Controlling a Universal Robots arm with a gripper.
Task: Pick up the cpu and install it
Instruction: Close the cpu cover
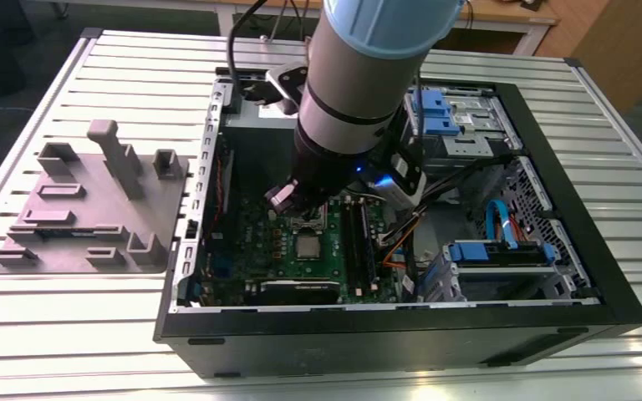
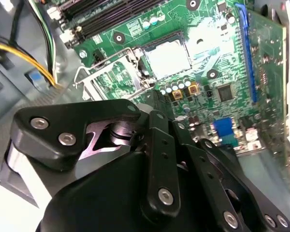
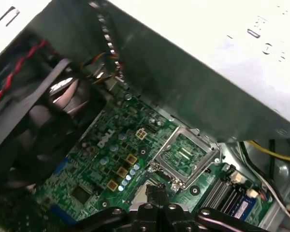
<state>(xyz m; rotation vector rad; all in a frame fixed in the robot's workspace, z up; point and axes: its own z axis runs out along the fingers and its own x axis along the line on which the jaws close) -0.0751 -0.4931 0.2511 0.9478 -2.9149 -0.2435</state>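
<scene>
Fingers pinched narrow on nothing, the gripper (image 3: 157, 188) hovers just above the seated cpu (image 2: 168, 59); sideways drift could snag the open retention frame (image 3: 201, 169) beside its tips.

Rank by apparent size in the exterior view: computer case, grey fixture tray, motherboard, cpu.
1. computer case
2. grey fixture tray and motherboard: alike, arm hides part of the board, so unranked
3. cpu
</scene>
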